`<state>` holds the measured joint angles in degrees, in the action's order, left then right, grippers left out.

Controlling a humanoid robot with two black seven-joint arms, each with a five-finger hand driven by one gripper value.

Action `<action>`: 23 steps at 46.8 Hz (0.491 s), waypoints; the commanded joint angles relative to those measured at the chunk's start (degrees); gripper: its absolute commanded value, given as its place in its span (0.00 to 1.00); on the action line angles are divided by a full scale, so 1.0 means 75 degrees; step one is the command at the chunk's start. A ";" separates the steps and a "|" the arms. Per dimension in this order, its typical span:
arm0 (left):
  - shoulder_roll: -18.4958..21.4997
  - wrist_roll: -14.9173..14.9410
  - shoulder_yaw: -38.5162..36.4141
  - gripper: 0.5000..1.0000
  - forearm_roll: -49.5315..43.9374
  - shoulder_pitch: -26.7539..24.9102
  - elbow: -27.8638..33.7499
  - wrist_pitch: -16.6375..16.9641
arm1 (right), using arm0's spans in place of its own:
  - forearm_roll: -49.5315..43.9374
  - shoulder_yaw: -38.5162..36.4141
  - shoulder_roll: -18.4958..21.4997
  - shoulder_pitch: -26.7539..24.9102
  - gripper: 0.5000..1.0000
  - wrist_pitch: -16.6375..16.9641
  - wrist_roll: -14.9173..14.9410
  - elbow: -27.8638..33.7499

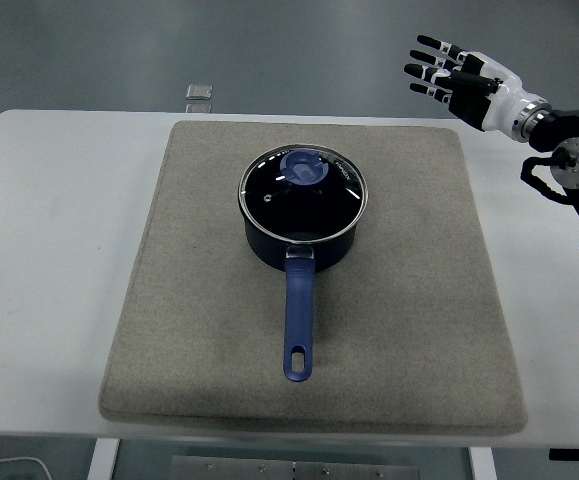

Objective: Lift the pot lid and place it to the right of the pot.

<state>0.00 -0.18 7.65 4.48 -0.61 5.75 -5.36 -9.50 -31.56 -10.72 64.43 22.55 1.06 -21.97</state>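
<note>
A dark blue pot [303,238] stands on a grey mat [409,300] in the middle of the white table, its long handle [299,320] pointing toward the near edge. A glass lid [303,188] with a blue knob [302,170] sits closed on the pot. My right hand [449,75] hovers high at the far right, beyond the mat's back right corner, fingers spread and empty, well apart from the lid. The left arm is out of view.
A small grey square object [200,93] lies just past the table's far edge, left of centre. Bare mat extends right of the pot [419,220]. The table's white surface [49,250] borders the mat on both sides.
</note>
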 commanded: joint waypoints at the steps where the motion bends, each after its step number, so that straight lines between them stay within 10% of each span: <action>1: 0.0000 0.0000 0.0000 1.00 0.0000 0.0000 -0.0004 -0.0001 | -0.0011 0.0001 -0.0023 -0.0001 0.88 0.0006 0.0000 0.0000; 23: 0.0000 0.0000 0.0000 1.00 0.0000 0.0000 0.0007 -0.0001 | -0.0712 0.0025 -0.0175 0.0432 0.87 0.0052 0.0000 -0.0047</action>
<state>0.00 -0.18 7.65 4.48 -0.62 5.73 -5.36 -11.97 -31.38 -11.59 67.06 22.73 1.07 -22.05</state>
